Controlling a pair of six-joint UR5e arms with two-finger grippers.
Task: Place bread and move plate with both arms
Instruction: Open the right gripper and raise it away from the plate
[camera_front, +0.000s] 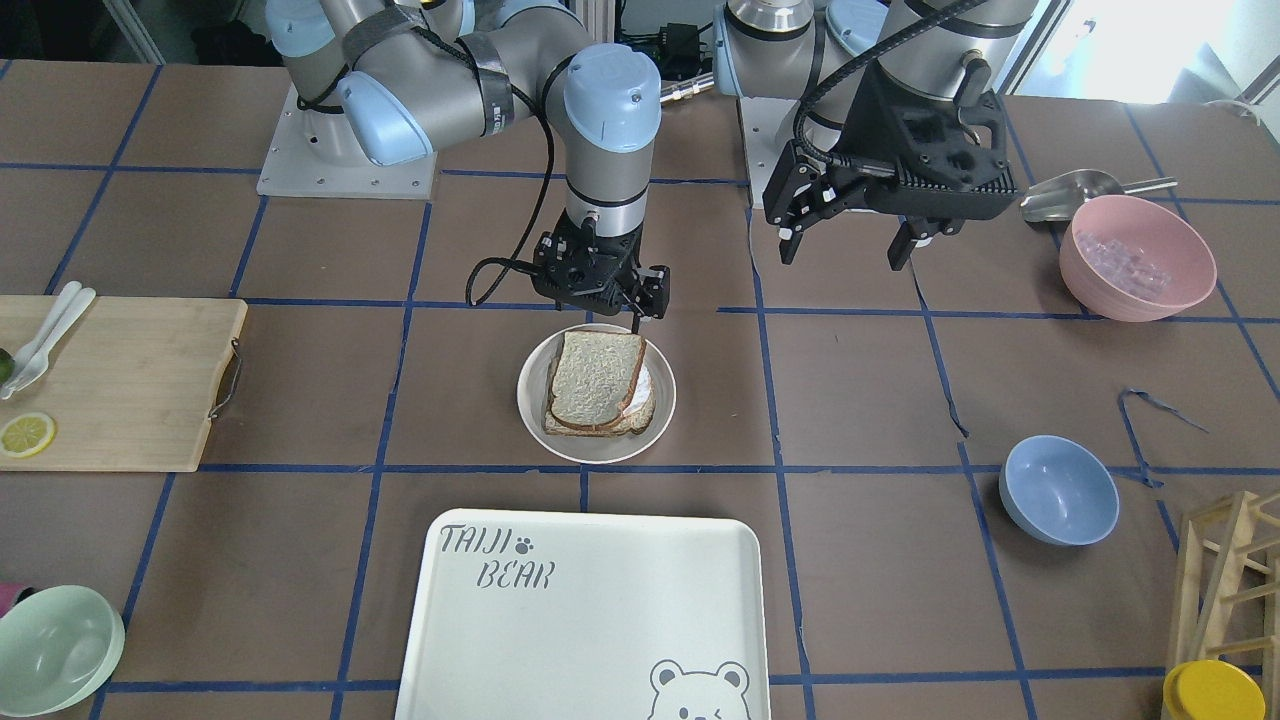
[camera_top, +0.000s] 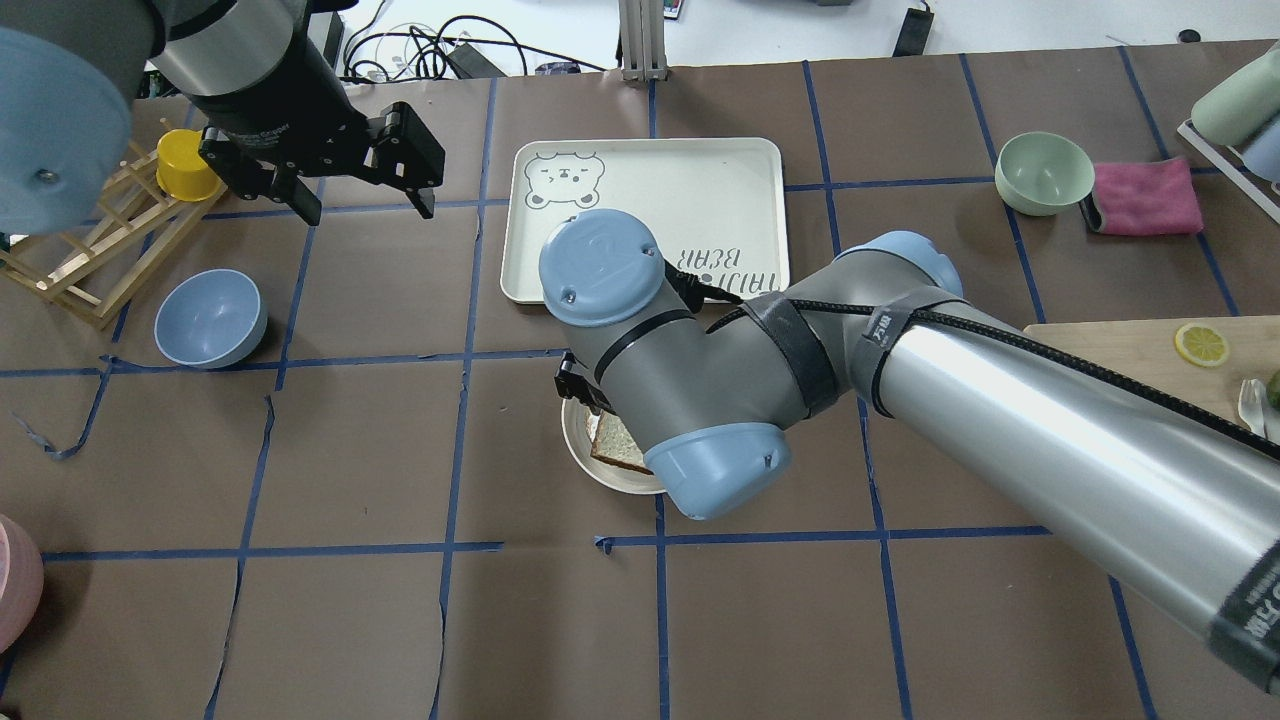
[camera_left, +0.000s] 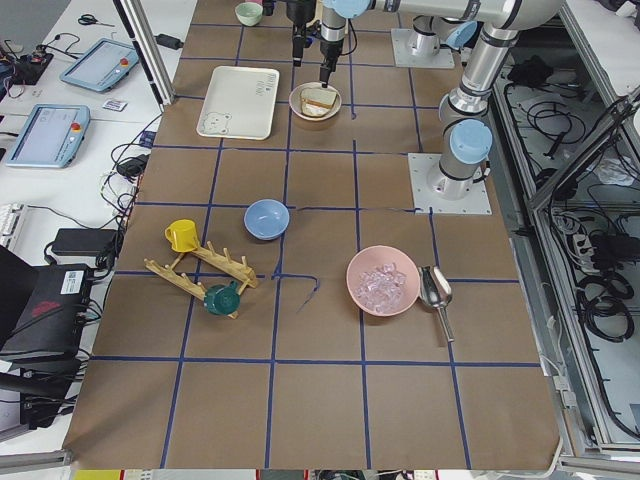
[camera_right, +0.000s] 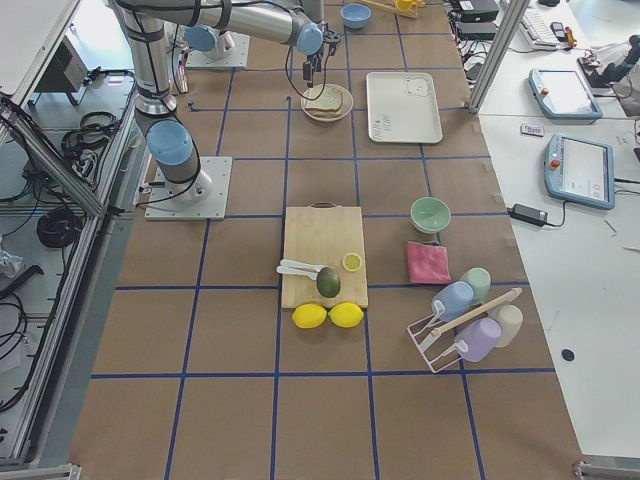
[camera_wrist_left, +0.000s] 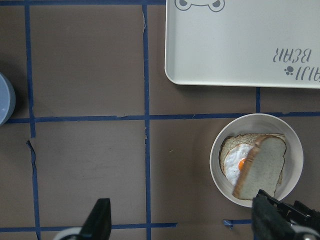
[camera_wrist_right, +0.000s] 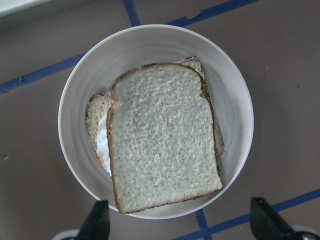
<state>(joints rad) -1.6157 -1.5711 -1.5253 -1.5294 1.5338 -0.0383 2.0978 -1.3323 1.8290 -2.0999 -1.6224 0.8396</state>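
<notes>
2 grippers in play, and neither one is holding anything. The bread (camera_wrist_right: 160, 135) lies in the plate (camera_front: 535, 420), stacked on the egg slice (camera_wrist_left: 234, 161), which is the other bread slice with a fried egg on it. It doesn't cover that one fully. In the right wrist view a strip of egg white and crust peeks out at 9 o'clock of the top slice, and in the left wrist view the yolk shows too. The domed end of the bread looks to point at 12 o'clock in the right wrist view.

The right gripper (camera_wrist_right: 180, 222) hangs over the plate's edge with its jaws apart, 1 finger at each bottom corner of its own camera view and no bread between them. In the front-facing view it sits at 12 o'clock of the plate. I can't tell whether a fingertip touches the rim.

The left gripper (camera_front: 848, 250) is up in the air at roughly 2 o'clock of the plate in that same view, well apart from it. Its jaws are spread wide too, with nothing in them.

The plate rests on the brown tabletop (camera_front: 860, 400). From the plate in the front-facing view:
- bear tray (camera_front: 600, 640) at 6 o'clock, near but not touching
- blue bowl (camera_front: 1058, 490) around 4 o'clock
- pink bowl (camera_front: 1137, 258) about 2 o'clock
- wooden cutting board (camera_front: 120, 385) at 9 o'clock
</notes>
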